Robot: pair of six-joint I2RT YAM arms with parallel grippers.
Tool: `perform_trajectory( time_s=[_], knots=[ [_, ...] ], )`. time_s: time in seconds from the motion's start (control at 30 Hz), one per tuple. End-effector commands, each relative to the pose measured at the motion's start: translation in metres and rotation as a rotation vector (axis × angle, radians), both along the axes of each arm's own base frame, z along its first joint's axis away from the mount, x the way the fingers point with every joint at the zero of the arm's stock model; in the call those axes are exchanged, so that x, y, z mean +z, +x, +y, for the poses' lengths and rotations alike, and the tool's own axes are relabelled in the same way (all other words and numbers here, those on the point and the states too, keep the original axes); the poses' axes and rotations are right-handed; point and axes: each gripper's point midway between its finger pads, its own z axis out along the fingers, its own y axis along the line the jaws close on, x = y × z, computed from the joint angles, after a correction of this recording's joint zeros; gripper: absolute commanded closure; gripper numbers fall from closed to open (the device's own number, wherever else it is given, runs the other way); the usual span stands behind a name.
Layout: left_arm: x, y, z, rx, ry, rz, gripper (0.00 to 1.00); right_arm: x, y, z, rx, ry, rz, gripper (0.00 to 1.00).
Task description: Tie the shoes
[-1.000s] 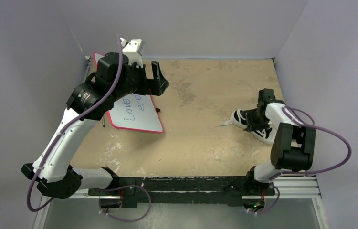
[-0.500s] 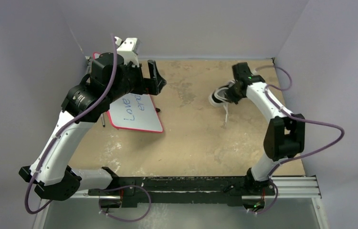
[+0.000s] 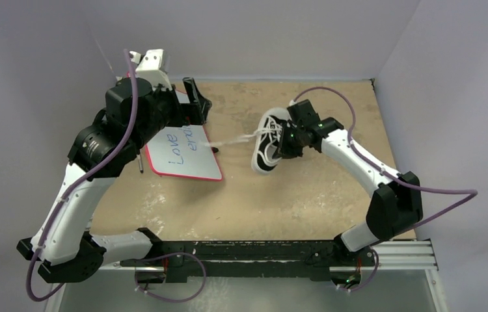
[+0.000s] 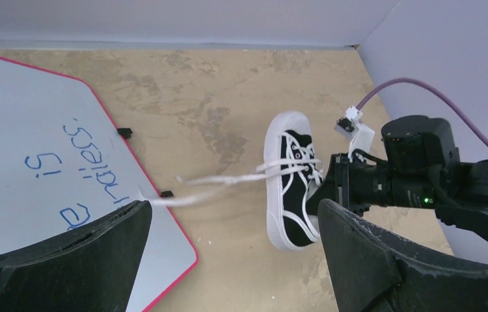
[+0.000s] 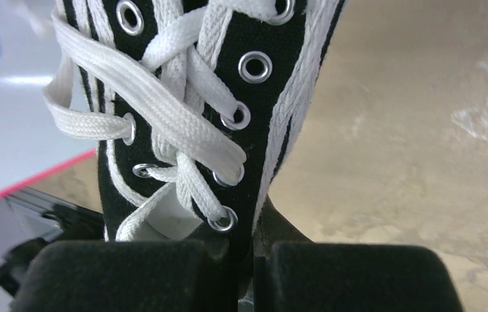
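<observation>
The shoe [image 3: 265, 144] is a small black canvas sneaker with white stripes and a white sole. It hangs off the table, toe away from my right gripper [image 3: 289, 138], which is shut on the canvas edge beside the top eyelets [image 5: 244, 250]. The shoe fills the right wrist view [image 5: 189, 97]. Its long white laces [image 3: 231, 139] trail loose to the left, their ends over the whiteboard. In the left wrist view the shoe [image 4: 290, 188] and laces [image 4: 218, 183] lie beyond my left gripper [image 4: 231, 218], which is open and holds nothing. That gripper [image 3: 194, 104] hovers over the board's far corner.
A red-framed whiteboard [image 3: 186, 156] with blue handwriting lies on the left of the tan table; a dark marker [image 3: 140, 166] rests at its left edge. Grey walls close in the back and both sides. The right arm's purple cable [image 3: 332, 91] loops above the shoe.
My right gripper shut on the shoe at the table's right side, lifted it and carried it via the back to the middle. The laces now stream left. The left arm shifted slightly left.
</observation>
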Motion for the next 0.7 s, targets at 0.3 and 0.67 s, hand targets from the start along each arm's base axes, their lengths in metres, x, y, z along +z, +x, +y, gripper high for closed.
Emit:
perform_trajectory(
  time_s=[0.3,0.67],
  knots=[
    [-0.068,0.003,-0.098,-0.312,-0.171,0.285,0.01,-0.112,-0.091,-0.031,0.193,-0.093,0.166,1.0],
    [-0.118,-0.029,-0.151,-0.439,-0.177,0.382,0.03,-0.068,-0.142,-0.044,0.161,0.007,0.173,0.31]
  ],
)
